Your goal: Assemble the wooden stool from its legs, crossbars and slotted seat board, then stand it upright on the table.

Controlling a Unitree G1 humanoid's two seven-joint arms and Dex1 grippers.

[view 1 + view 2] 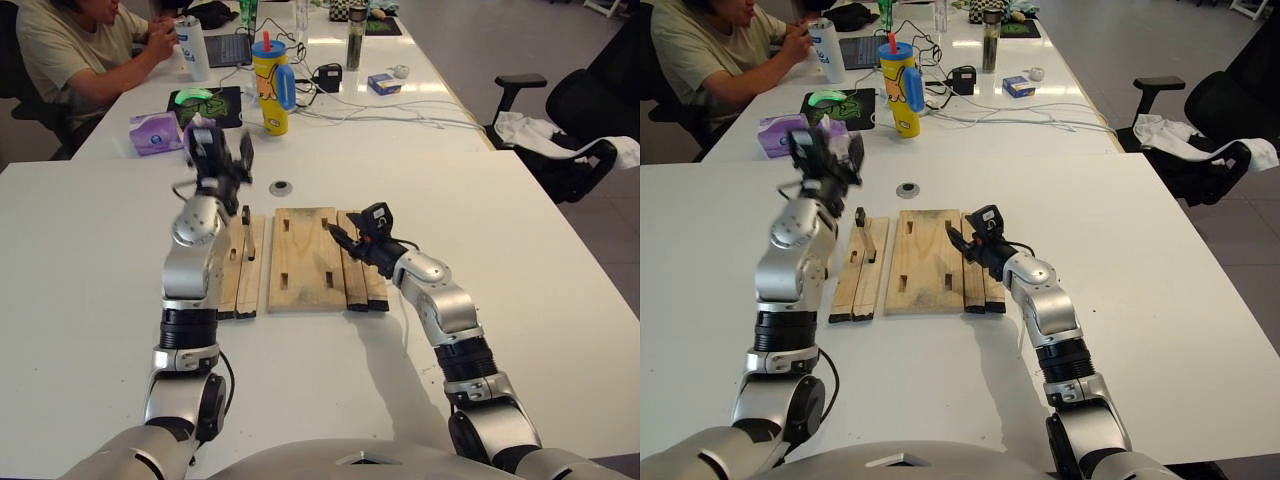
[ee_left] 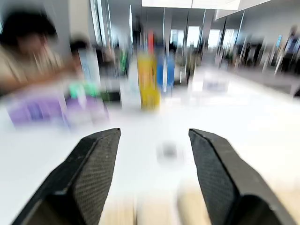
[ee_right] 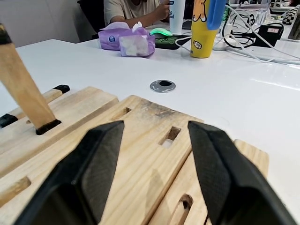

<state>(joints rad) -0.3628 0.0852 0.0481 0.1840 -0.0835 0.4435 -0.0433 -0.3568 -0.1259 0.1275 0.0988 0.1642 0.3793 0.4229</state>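
Right gripper (image 1: 338,236): fingers spread, nothing held; set low over the far end of the right pair of leg boards (image 1: 364,286), with the fingertips turned toward the right edge of the seat board (image 1: 303,262).
Left gripper (image 1: 222,146): fingers spread, nothing held; raised well above the table (image 1: 90,260), past the far end of the left pair of leg boards (image 1: 243,272).

Table: white; all stool parts but the short wooden piece are laid flat near its middle, well apart from every edge.

Seat board: unassembled, lying between the two pairs and just beside each. Its long axis runs from the near edge of the table toward the far edge. The slots seen in the right wrist view are empty.

Leg boards: both pairs are laid parallel to the seat board.

Short wooden piece (image 1: 245,217): judged to be a crossbar; stood in a slot near the middle of the left pair's length, slightly tilted.

Relation for the coming move: the seat board lies just to the left of the right gripper, and the right pair directly beneath it. The right arm is judged the nearer to both, and a grip across the boards' short width is called for
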